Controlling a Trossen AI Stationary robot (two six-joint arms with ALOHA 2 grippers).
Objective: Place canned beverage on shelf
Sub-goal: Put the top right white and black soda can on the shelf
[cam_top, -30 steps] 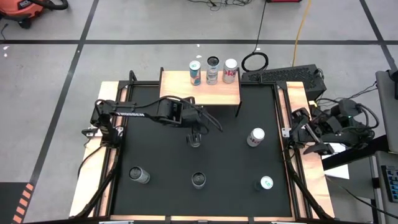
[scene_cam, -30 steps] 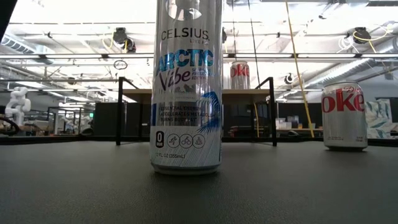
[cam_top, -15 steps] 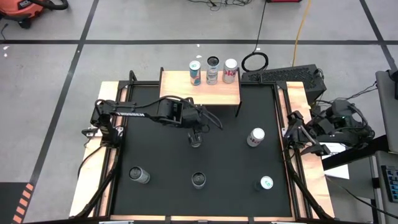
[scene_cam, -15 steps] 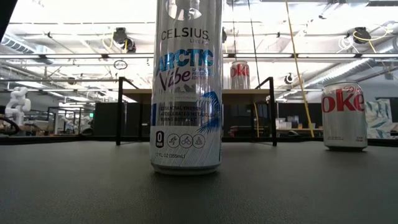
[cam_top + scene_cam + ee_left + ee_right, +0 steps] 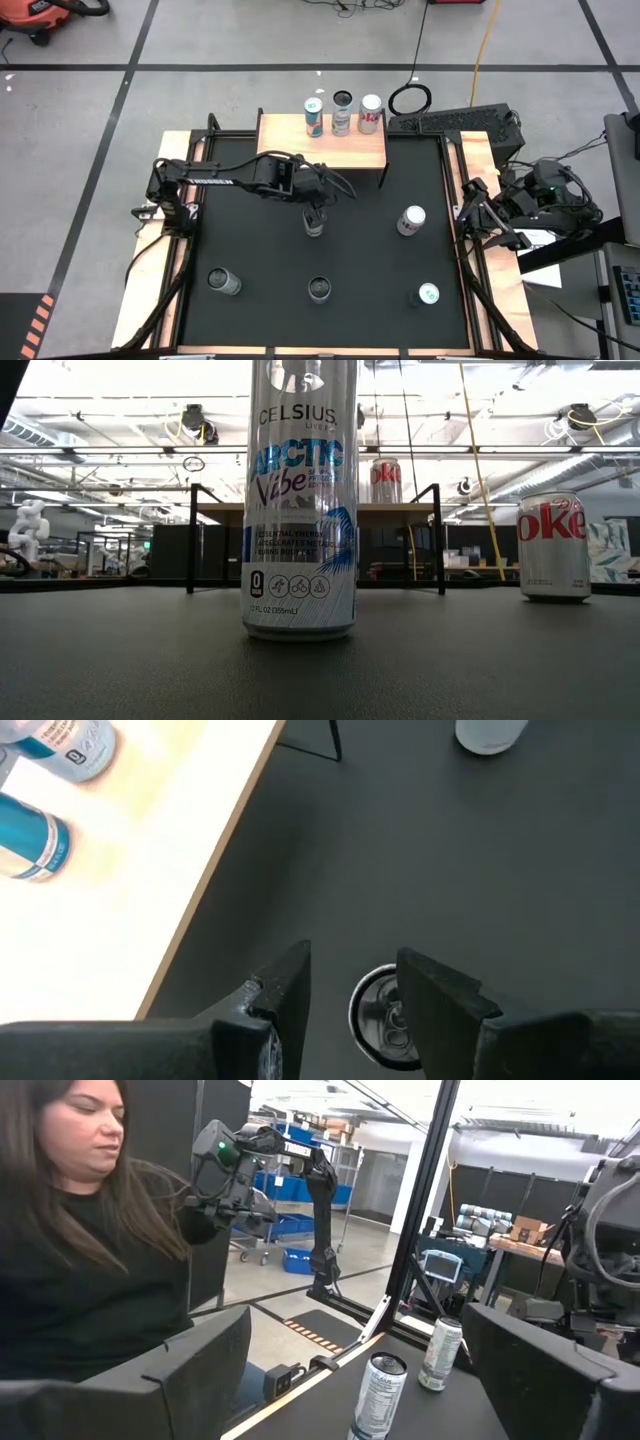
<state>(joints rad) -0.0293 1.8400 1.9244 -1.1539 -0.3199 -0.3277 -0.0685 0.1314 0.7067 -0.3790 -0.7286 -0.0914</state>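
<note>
left gripper (image 5: 352,1000) is positioned over an upright can (image 5: 314,224) mid-table, just in front of the shelf (image 5: 355,148), fingers part-open above its top; right gripper (image 5: 478,213) parked wide open at the table's right edge.

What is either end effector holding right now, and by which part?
Left end effector is over the upright silver aluminium can, holding nothing; contact can't be told. Right holds nothing.

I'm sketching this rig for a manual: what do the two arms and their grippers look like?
Both arms are dark, near-black jointed links. The left arm carries small white lettering along one link and loose black cables looping near its gripper. The right gripper has broad, flat, matte dark fingers; cables bundle around its arm.
</note>
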